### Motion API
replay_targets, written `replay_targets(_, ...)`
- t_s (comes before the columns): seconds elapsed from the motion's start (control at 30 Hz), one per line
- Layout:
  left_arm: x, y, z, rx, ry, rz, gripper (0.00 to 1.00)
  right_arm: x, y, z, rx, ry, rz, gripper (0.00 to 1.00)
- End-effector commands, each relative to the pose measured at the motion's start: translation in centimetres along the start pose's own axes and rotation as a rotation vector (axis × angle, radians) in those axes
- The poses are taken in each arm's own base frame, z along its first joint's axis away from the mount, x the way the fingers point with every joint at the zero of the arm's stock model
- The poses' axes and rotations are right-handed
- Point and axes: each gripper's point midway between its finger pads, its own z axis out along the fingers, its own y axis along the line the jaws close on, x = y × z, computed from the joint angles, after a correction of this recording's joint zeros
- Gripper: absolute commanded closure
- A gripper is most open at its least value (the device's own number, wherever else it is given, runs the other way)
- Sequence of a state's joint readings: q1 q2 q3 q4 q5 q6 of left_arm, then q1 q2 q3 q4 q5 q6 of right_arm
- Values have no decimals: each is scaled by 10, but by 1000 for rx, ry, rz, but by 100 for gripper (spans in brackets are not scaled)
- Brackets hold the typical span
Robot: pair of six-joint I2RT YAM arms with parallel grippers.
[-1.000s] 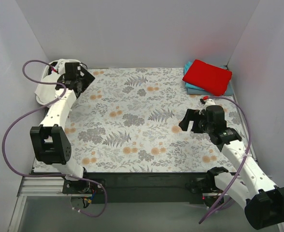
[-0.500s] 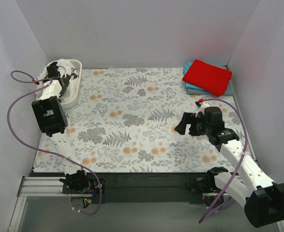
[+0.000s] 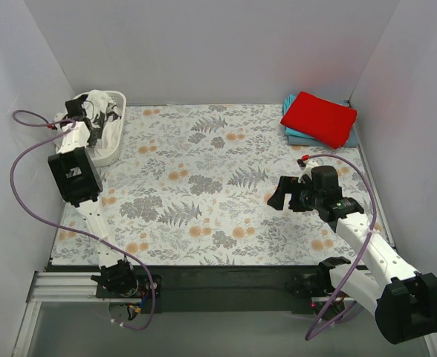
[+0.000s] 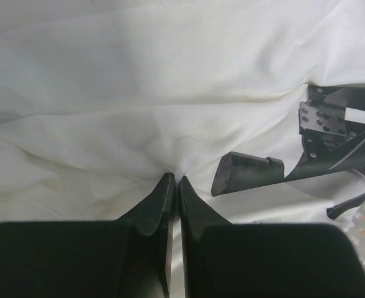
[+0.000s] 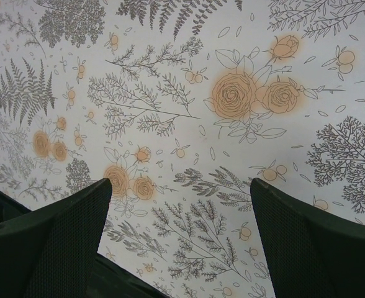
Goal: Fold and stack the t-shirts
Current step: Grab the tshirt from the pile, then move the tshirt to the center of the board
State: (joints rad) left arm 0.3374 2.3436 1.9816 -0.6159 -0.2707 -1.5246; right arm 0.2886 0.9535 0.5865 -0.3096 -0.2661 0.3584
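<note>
Top external: red t-shirt (image 3: 319, 117), far-right corner

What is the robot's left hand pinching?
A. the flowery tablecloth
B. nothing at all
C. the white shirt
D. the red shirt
C: in the left wrist view, the left gripper has its fingers closed on a pucker of the white shirt.
</note>
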Motion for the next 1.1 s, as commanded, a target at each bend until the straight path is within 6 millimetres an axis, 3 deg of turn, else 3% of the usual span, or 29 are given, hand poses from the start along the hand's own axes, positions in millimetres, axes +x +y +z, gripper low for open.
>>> replay_targets(0.0, -54, -49, -64, 186, -95, -18, 100, -7, 5, 2, -33, -28, -35, 2)
replay_targets(0.23, -95, -87, -138, 384, -173, -32, 100, -7, 6, 1, -36, -36, -36, 2)
replay_targets(0.4, -113, -112, -190, 537, -203, -31, 100, -7, 5, 1, -32, -37, -35, 2)
replay_targets(0.57, -133, -136, -261, 710, -269, -10, 100, -8, 4, 3, -32, -39, -39, 2)
replay_targets(0.7, -145, -162, -344, 919, -317, 27, 100, -12, 6, 4, -37, -48, -43, 2)
replay_targets(0.8, -153, -171, -409, 1045, -384, 44, 100, -17, 8, 3, -39, -62, -46, 2)
replay_targets(0.87, -155, -171, -461, 1140, -431, 54, 100, -21, 9, 2, -40, -74, -48, 2)
replay_targets(0.97, -157, -167, -513, 1248, -479, 56, 100, -24, 10, 0, -40, -86, -53, 2)
replay_targets(1.0, -159, -162, -539, 1296, -500, 50, 100, -26, 11, -1, -41, -90, -53, 2)
replay_targets(1.07, -148, -160, -568, 1363, -497, 67, 100, -28, 12, -3, -40, -104, -53, 2)
